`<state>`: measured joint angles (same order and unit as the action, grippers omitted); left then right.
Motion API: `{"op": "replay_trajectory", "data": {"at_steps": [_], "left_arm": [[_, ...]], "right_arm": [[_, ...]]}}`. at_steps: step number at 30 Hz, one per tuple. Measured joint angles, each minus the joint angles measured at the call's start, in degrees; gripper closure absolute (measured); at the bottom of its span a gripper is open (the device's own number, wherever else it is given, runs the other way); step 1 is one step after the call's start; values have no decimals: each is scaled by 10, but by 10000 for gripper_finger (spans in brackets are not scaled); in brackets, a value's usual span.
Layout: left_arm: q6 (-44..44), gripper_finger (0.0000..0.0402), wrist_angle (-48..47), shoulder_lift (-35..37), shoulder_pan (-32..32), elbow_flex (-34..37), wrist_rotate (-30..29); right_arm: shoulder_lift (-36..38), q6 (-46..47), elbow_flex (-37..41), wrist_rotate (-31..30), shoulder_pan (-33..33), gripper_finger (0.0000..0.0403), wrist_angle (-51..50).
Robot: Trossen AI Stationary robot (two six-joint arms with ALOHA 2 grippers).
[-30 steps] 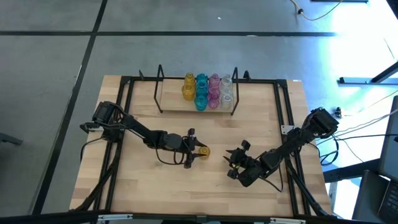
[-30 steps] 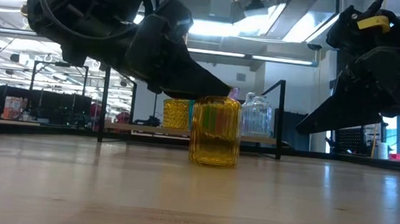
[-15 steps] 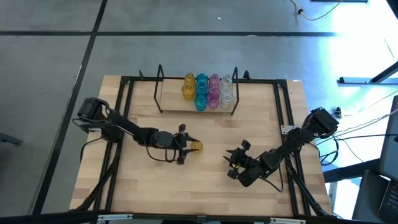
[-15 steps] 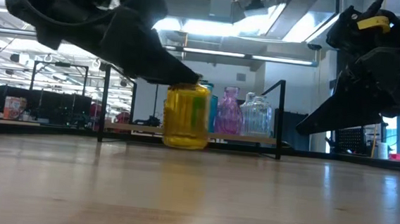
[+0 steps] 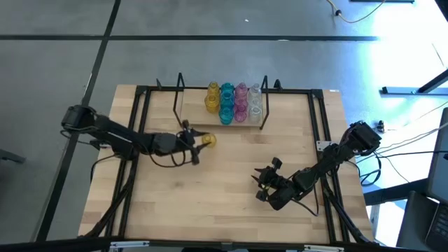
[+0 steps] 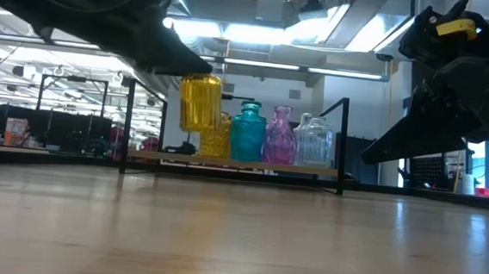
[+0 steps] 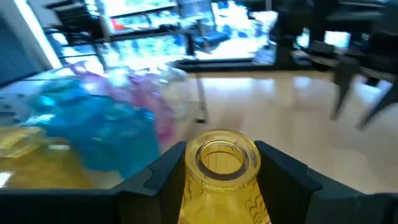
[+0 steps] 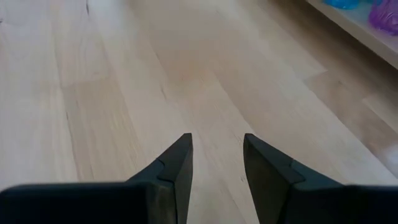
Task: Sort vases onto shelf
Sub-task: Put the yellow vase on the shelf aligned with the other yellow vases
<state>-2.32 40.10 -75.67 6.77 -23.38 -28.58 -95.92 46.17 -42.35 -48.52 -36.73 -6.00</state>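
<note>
Fingers of the left gripper (image 7: 221,180) clamp the yellow vase (image 7: 222,180) beside the shelf (image 5: 210,120).

I'm working in what looks like a robotics lab or industrial workshop, not a home. From the high view I see a light-wood table (image 5: 210,203) in a black metal frame, standing on a grey floor (image 5: 56,63) marked with dark lines. Loose cables (image 5: 413,136) trail off beside the table's right edge. The low view looks across the tabletop into a large open hall with exposed ceiling ducting (image 6: 296,11), strip lights (image 6: 318,70) and long rows of dark racks or benches (image 6: 64,129) with equipment behind them. 2 dark arms are mounted at this bench.
</note>
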Motion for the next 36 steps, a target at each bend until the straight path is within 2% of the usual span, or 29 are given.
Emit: {"op": "replay_trajectory", "data": {"at_steps": [6,12,18,36], "left_arm": [[-24,231,-5,24,-49,0,-3],[-9,231,-9,24,-112,0,-1],[17,231,-5,22,-165,0,54],[19,231,122,-98,-246,0,88]], "right_arm": [[0,0,0,0,0,276,0],[0,0,0,-4,0,276,0],[0,0,0,-4,0,276,0],[0,0,0,-4,0,276,0]]}}
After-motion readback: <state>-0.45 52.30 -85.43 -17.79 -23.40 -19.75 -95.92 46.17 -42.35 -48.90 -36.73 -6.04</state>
